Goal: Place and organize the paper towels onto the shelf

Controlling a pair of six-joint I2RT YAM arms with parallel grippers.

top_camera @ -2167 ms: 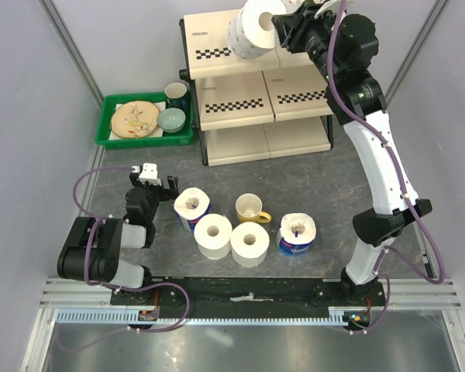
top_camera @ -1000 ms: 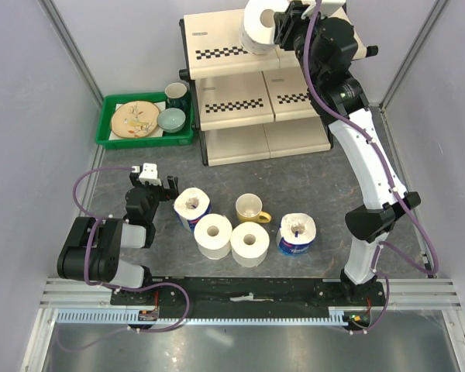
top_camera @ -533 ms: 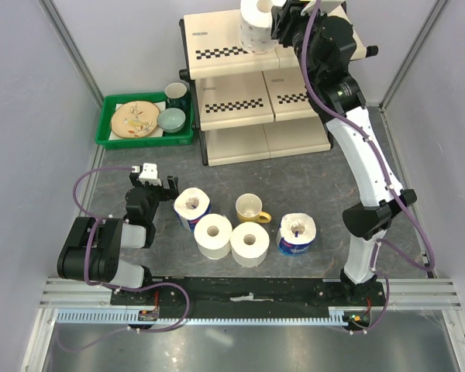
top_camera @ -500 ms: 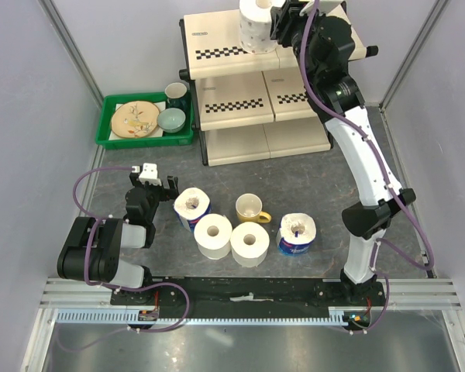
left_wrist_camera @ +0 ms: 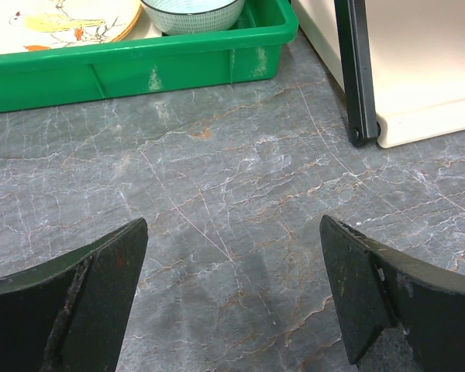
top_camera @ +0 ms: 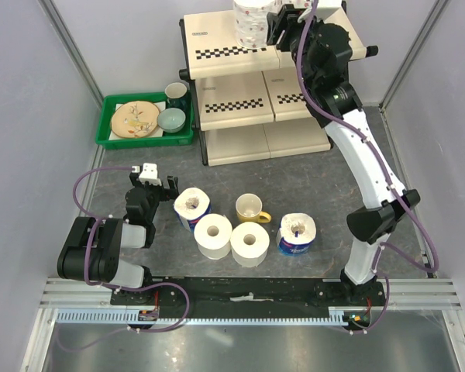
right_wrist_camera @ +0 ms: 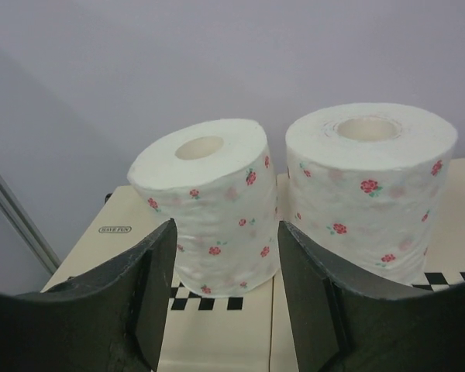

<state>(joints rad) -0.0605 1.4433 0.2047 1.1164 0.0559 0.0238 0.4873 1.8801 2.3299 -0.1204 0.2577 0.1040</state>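
Note:
A floral paper towel roll (right_wrist_camera: 209, 205) stands tilted on the top tier of the shelf (right_wrist_camera: 217, 333), next to a second floral roll (right_wrist_camera: 368, 182). My right gripper (right_wrist_camera: 226, 232) is open, with a finger on each side of the left roll and a slight gap. From above, that roll (top_camera: 252, 23) sits at the shelf's (top_camera: 232, 89) top, with the right gripper (top_camera: 277, 27) just right of it. Two blue-wrapped rolls (top_camera: 192, 208) (top_camera: 297, 234) and two plain rolls (top_camera: 213, 235) (top_camera: 249, 243) stand on the table. My left gripper (left_wrist_camera: 232, 225) hangs open over bare table, left of them.
A yellow mug (top_camera: 250, 208) stands among the rolls on the table. A green tray (top_camera: 108, 139) left of the shelf holds a plate, a bowl and a dark mug (top_camera: 177, 94). The tray's wall (left_wrist_camera: 139, 66) and the shelf's black leg (left_wrist_camera: 356, 77) lie ahead of the left gripper.
My right gripper has brought the floral roll over the top tier and lowered it there, still tilted, and its jaws have widened. The left arm has not moved.

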